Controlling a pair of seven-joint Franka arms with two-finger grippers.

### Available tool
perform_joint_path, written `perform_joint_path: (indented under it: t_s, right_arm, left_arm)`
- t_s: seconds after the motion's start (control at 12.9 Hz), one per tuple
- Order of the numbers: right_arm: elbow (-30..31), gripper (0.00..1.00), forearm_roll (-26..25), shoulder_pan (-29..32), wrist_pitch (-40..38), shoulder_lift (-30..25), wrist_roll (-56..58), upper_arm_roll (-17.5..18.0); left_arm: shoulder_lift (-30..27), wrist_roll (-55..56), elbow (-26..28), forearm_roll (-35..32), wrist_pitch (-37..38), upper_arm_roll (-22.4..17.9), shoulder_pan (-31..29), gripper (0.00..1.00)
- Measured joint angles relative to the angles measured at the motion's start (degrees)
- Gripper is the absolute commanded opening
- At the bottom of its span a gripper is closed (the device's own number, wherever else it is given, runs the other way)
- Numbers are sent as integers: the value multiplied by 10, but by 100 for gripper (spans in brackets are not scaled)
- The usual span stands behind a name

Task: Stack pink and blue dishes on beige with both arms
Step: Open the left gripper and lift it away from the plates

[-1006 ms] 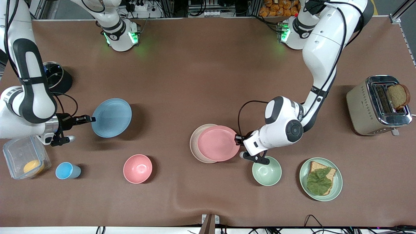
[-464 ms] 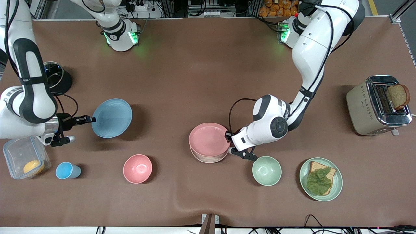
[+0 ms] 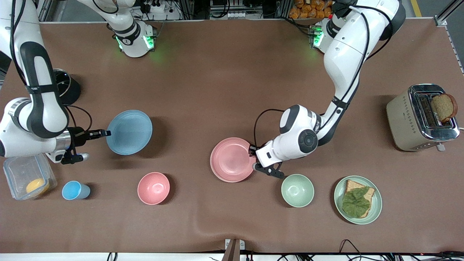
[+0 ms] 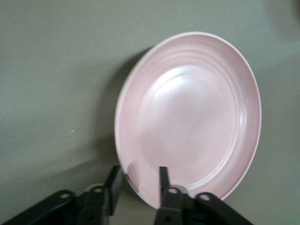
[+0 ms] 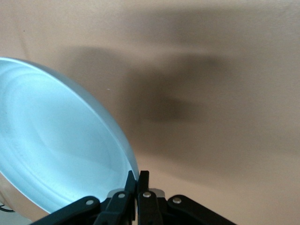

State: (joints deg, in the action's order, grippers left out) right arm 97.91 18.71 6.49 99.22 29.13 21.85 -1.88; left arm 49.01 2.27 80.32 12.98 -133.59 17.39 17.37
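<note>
We see the left gripper (image 4: 138,180) parted around the pink plate (image 3: 232,159); the right gripper (image 5: 137,185) pinches the blue plate (image 3: 129,132), whose rim-only grip may slip.

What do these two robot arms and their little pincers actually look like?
Both arms are thick, glossy white jointed tubes with rounded elbows and black bands. Black cables loop along them. Green lights glow on their white bases. The left arm shows a round dark cap at one joint. The left gripper and right gripper are small and black, each with two slim fingers fixed by silver screws.
</note>
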Motion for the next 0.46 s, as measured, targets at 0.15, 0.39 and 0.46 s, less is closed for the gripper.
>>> perform_joint_path:
  t_s: [0.15, 0.39, 0.46]
  right_arm:
    - [-2, 0, 0, -6, 0, 0, -10, 0]
    - [-11, 0, 1, -26, -3, 0, -67, 1]
    - [-16, 0, 1, -44, -3, 0, -100, 2]
  left_arm:
    - [-12, 0, -5, -19, 22, -5, -1, 100]
    - [-70, 0, -17, -61, 112, -25, -31, 100]
    - [-95, 0, -18, -79, 146, -27, -53, 100]
